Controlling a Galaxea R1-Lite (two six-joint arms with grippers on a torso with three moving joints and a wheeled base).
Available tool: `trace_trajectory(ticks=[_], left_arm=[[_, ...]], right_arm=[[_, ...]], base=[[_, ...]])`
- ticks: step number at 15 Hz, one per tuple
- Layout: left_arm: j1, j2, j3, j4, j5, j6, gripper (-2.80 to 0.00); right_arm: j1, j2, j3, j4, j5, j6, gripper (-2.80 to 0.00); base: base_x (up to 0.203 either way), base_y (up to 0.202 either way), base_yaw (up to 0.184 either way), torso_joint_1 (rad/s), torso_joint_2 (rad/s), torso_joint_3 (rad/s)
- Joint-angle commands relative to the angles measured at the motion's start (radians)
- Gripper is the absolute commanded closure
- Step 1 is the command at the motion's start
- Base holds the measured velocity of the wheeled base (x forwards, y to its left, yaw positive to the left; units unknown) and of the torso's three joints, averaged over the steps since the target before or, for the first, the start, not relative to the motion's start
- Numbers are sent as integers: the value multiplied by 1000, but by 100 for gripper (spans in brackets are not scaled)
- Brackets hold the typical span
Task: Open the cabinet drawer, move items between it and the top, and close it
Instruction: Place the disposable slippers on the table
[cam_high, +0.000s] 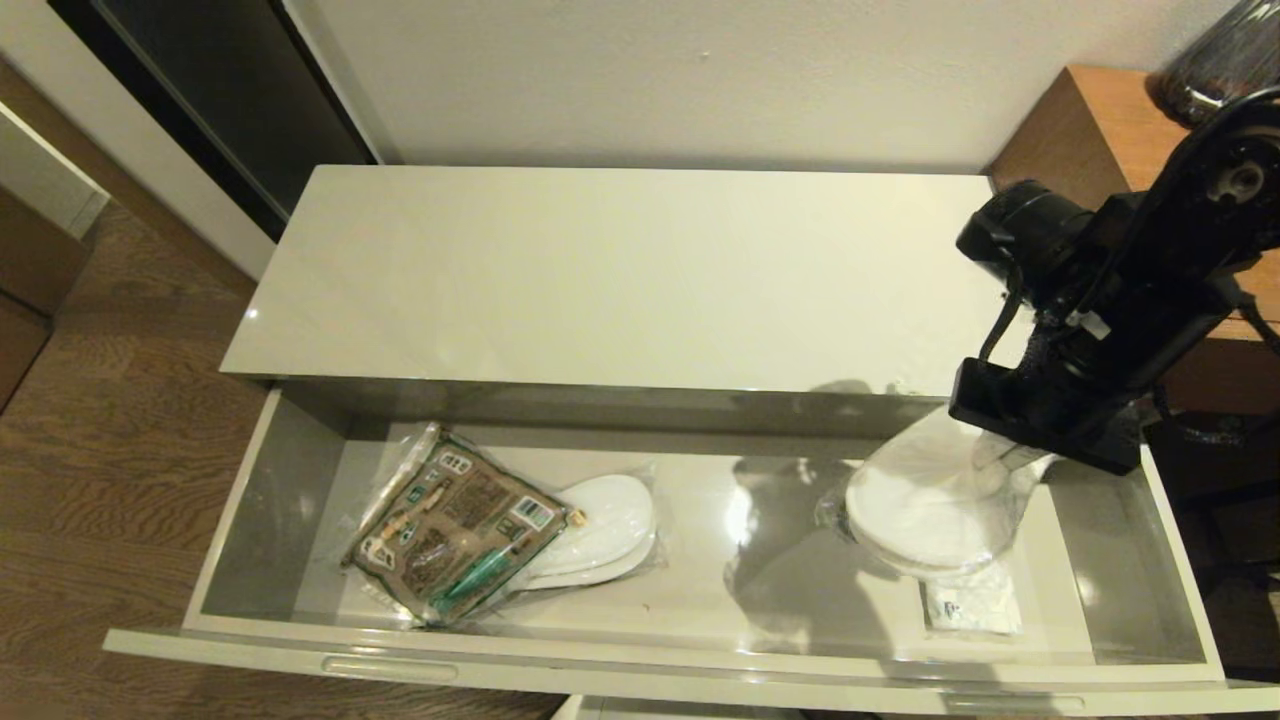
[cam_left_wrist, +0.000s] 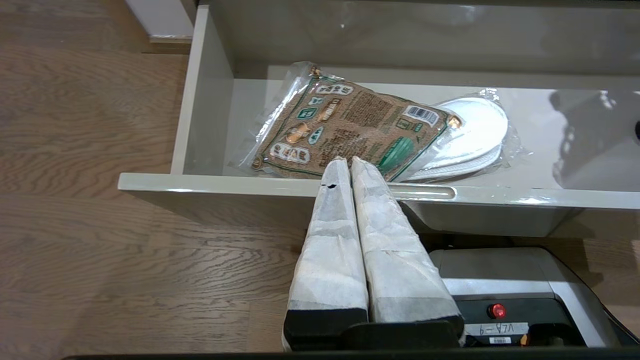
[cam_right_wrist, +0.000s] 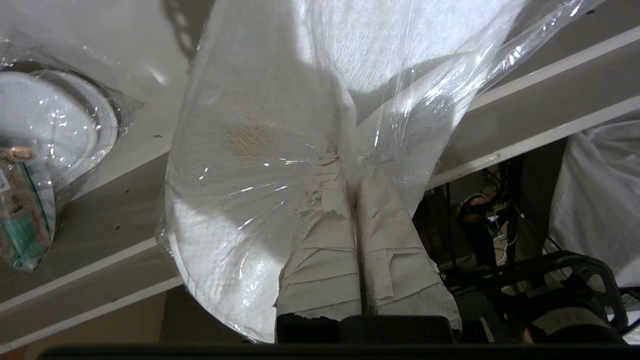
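The cabinet drawer stands pulled out below the top, which is bare. At the drawer's left lies a brown-and-green packet, partly over a wrapped white slipper pair. My right gripper is shut on the clear wrap of another slipper pair, which hangs over the drawer's right part. My left gripper is shut and empty, just outside the drawer's front edge near a slot handle.
A small white sachet lies on the drawer floor under the held slippers. The brown wooden side unit with a dark vessel stands at the right. Wooden floor lies to the left, and the robot's base sits below the drawer front.
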Motion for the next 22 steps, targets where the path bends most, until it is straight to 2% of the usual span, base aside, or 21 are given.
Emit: trace_trajectory(ticks=[1, 4, 7, 8, 10, 11, 12, 13, 15, 16, 22], left_arm=[[0, 2, 0, 0, 0, 0, 0], [1, 2, 0, 0, 0, 0, 0], [-1, 2, 0, 0, 0, 1, 0], [1, 2, 0, 0, 0, 0, 0], [1, 2, 0, 0, 0, 0, 0], [-1, 2, 0, 0, 0, 0, 0], [1, 2, 0, 0, 0, 0, 0], [1, 2, 0, 0, 0, 0, 0], [1, 2, 0, 0, 0, 0, 0], [1, 2, 0, 0, 0, 0, 0], [0, 2, 0, 0, 0, 0, 0]], right_arm=[[6, -15, -54, 44, -1, 4, 0], [6, 42, -204, 103, -8, -7, 0], [-6, 97, -220, 15, -65, -146, 0], [-15, 109, -220, -11, -93, -168, 0], [-49, 165, -219, -140, -233, -285, 0], [-60, 176, -219, -191, -275, -353, 0], [-67, 185, -218, -214, -298, -387, 0], [-68, 189, -219, -219, -310, -392, 0], [-68, 198, -219, -225, -383, -394, 0], [-68, 198, -219, -227, -388, -396, 0], [-86, 155, -219, -466, -540, -578, 0]], base=[[0, 0, 0, 0, 0, 0], [0, 0, 0, 0, 0, 0], [0, 0, 0, 0, 0, 0], [0, 0, 0, 0, 0, 0], [0, 0, 0, 0, 0, 0], [0, 0, 0, 0, 0, 0], [0, 0, 0, 0, 0, 0], [0, 0, 0, 0, 0, 0], [0, 0, 0, 0, 0, 0], [0, 0, 0, 0, 0, 0], [0, 0, 0, 0, 0, 0]])
